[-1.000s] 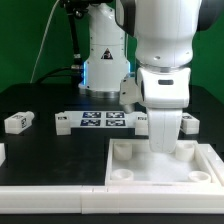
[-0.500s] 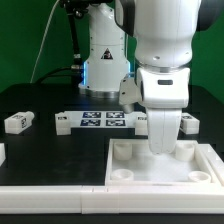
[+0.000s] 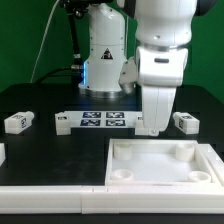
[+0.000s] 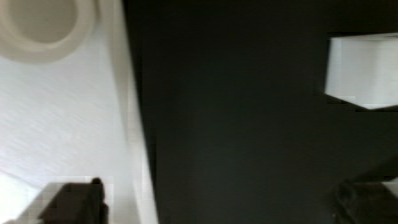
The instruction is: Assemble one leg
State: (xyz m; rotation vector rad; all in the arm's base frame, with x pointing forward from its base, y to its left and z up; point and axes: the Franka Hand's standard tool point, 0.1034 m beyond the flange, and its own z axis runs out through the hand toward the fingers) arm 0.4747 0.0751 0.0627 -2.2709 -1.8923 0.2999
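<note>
A small white leg (image 3: 185,122) with a marker tag lies on the black table at the exterior view's right, beside my gripper (image 3: 151,128). A second leg (image 3: 18,122) lies at the left. The large white tray (image 3: 160,178) with corner sockets lies in front. My gripper hangs over the table just behind the tray's back rim. In the wrist view the gripper (image 4: 222,200) is open and empty, its dark fingertips (image 4: 71,200) wide apart, the left one over the tray, the right one over bare table. The tray's rim (image 4: 71,110) with a round socket and a white block (image 4: 365,70), the marker board's right end, show there.
The marker board (image 3: 98,122) lies behind the tray, just left of the gripper. Another white part (image 3: 2,152) peeks in at the left edge. The robot's base (image 3: 105,60) stands at the back.
The gripper has risen out of the tray and moved back, toward the marker board. The tray's inside, hidden by the hand before, now shows. The legs have not moved.
</note>
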